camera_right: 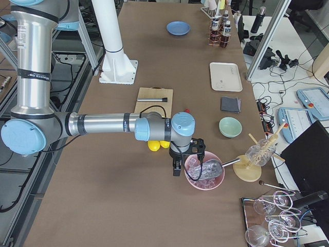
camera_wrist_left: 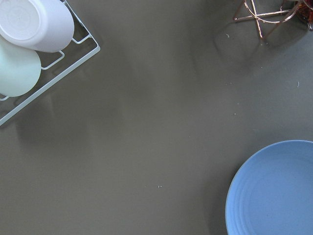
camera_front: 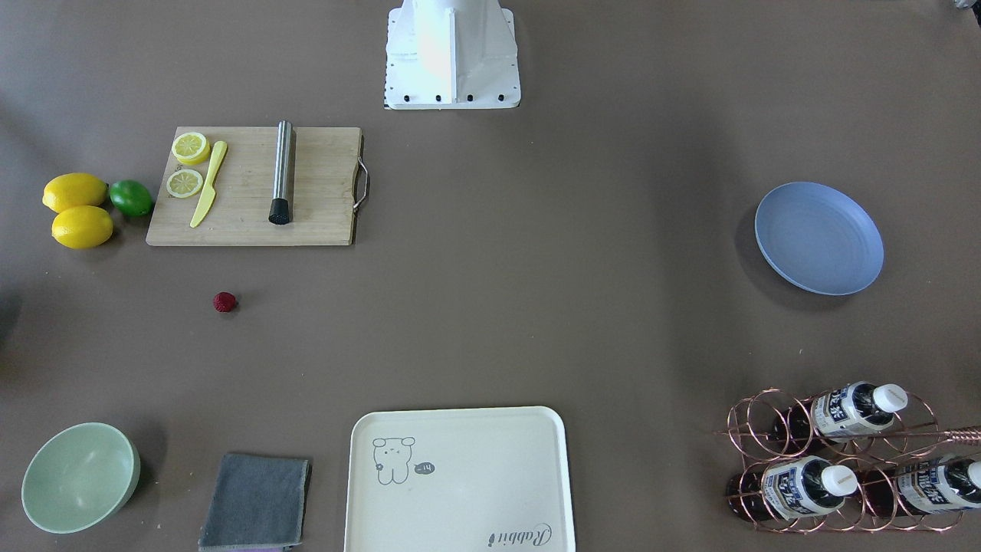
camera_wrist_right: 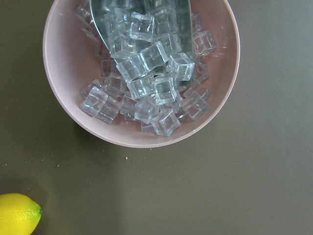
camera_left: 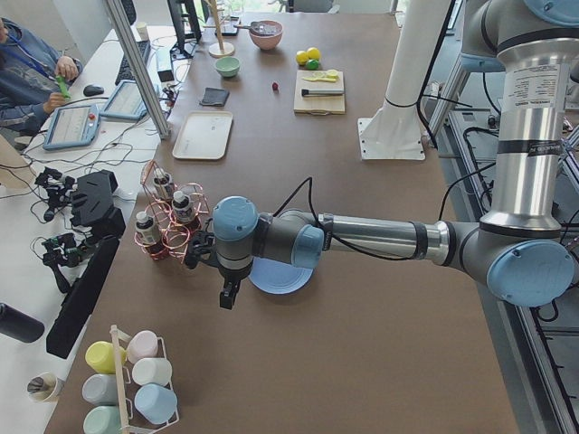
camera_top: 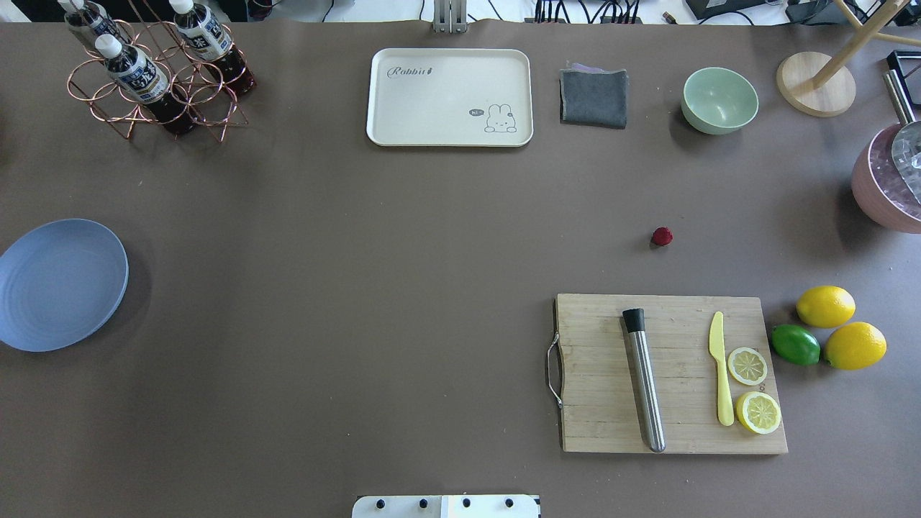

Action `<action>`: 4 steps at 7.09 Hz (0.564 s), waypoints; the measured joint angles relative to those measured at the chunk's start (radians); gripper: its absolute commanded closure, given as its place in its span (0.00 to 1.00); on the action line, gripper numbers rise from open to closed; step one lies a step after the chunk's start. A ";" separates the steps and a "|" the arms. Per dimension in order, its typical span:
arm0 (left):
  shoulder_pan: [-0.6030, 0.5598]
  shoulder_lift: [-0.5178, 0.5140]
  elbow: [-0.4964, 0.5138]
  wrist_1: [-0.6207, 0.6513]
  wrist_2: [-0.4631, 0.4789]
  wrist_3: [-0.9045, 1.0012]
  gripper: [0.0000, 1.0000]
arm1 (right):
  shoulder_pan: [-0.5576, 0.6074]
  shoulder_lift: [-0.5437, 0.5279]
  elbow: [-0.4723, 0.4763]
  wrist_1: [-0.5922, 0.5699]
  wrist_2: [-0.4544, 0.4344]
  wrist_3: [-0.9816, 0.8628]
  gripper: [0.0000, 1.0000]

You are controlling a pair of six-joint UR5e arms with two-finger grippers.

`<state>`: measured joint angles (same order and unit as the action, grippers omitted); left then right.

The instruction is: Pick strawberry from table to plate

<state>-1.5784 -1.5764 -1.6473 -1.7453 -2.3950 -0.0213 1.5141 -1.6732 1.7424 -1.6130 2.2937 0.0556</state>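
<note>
The strawberry (camera_front: 224,302) (camera_top: 662,236) is a tiny dark red berry lying on the brown table (camera_top: 360,288), just beyond the cutting board's far edge. The blue plate (camera_front: 818,238) (camera_top: 61,284) (camera_wrist_left: 274,191) rests far across the table on the robot's left side. My left gripper (camera_left: 228,297) hangs over the table beside the plate (camera_left: 280,278); I cannot tell whether it is open or shut. My right gripper (camera_right: 176,169) hovers by a pink bowl of ice, past the lemons and well away from the strawberry (camera_right: 188,110); I cannot tell its state either. Neither wrist view shows fingers.
A wooden cutting board (camera_top: 669,374) carries a steel muddler, a yellow knife and lemon slices. Two lemons and a lime (camera_top: 795,344) lie beside it. Along the far edge stand a cream tray (camera_top: 450,97), a grey cloth (camera_top: 593,97), a green bowl (camera_top: 719,99) and a bottle rack (camera_top: 155,75). The pink ice bowl (camera_wrist_right: 142,73) is at the right end.
</note>
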 measured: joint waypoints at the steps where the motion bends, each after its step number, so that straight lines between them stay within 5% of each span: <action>1: 0.000 -0.003 0.000 -0.066 -0.025 -0.032 0.02 | 0.000 0.009 0.004 0.001 0.003 0.000 0.00; 4: -0.001 0.018 0.026 -0.270 -0.092 -0.066 0.02 | 0.000 0.039 0.017 0.003 0.006 0.001 0.00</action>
<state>-1.5792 -1.5579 -1.6211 -2.0154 -2.4875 -0.0869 1.5140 -1.6346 1.7598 -1.6097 2.2993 0.0564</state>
